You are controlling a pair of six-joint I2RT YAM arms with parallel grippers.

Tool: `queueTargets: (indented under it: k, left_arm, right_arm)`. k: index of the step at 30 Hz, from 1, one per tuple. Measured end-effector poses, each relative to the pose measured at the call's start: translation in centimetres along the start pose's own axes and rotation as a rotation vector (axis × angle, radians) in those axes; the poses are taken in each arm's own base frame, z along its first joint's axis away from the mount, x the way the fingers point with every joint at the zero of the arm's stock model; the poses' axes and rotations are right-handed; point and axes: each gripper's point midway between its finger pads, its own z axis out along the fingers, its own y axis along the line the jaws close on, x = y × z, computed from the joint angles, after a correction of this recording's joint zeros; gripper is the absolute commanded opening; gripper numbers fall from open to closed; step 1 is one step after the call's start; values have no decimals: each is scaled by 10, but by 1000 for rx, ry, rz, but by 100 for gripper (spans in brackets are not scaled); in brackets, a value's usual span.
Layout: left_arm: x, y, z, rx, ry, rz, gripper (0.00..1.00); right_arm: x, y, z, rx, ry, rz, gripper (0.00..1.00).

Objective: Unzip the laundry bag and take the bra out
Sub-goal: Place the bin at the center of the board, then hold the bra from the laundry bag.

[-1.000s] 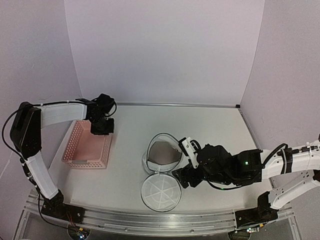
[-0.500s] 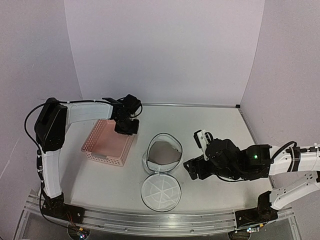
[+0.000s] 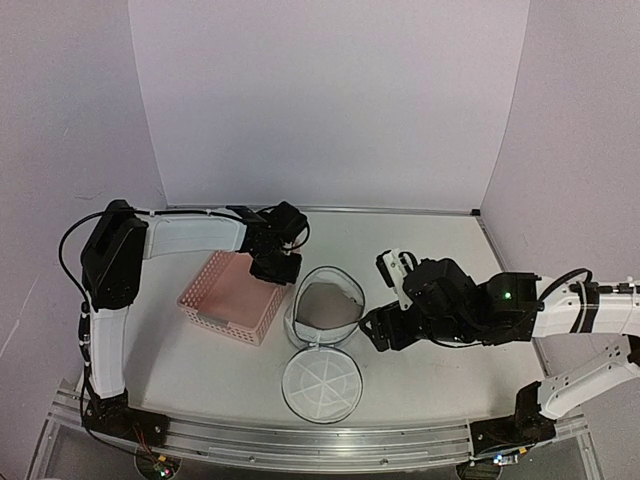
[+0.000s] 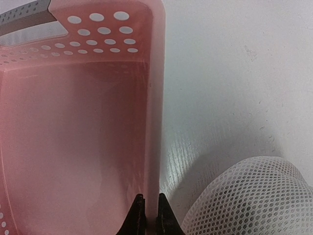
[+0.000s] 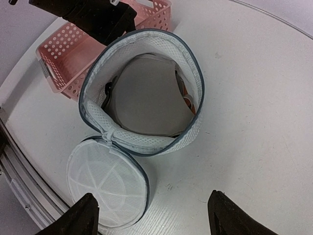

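Laundry bag (image 5: 146,143) unzipped, bra (image 5: 146,98) inside.
The bag stood open mid-table (image 3: 440,260), with its lid (image 3: 321,385) flat at its near side. The left gripper (image 4: 147,215) was clamped on the wall of the pink basket (image 4: 155,98), just beside the bag. The right gripper (image 5: 155,213) hung over the table by the bag, fingers spread wide.

Seen from above, the left arm (image 3: 100,300) stands up from its base at the lower left of the frame. It bends at the elbow at middle left, and its white forearm stretches rightward to the centre. The left gripper (image 4: 147,218) points down, its two dark fingers almost together, pinching the thin wall of a pink basket (image 4: 155,98). The right arm (image 3: 560,315) comes in from the lower right and extends leftward toward the centre. The right gripper (image 5: 152,208) faces downward, its fingers spread wide apart.
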Motion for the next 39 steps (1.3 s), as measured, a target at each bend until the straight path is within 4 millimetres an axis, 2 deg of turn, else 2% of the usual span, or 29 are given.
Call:
queueTargets:
  k: [8, 14, 18, 26, 29, 31, 35, 39]
  left_arm:
    - [-3, -1, -4, 3, -11, -3, 43]
    - [-19, -3, -25, 21, -63, -2, 51]
    - [-36, -1, -59, 32, -137, -15, 53]
    - [-71, 8, -163, 103, -344, -66, 55]
    - [-67, 16, -188, 118, -385, -78, 55]
    - [-60, 22, -196, 119, -391, -84, 55]
    - [-44, 32, -193, 103, -371, -97, 55]
    - [-25, 40, -182, 77, -334, -101, 56]
  right_arm:
    - [-24, 21, 13, -51, 38, -34, 74]
    - [-43, 28, 34, -72, 70, -40, 65]
    - [-46, 25, 55, -67, 113, -45, 62]
    - [-44, 10, 96, -31, 184, -50, 61]
    - [-42, 2, 107, -11, 204, -52, 60]
    - [-41, -4, 115, 2, 216, -51, 60]
    - [-37, -11, 128, 13, 241, -52, 60]
    - [-31, -13, 138, 8, 269, -55, 60]
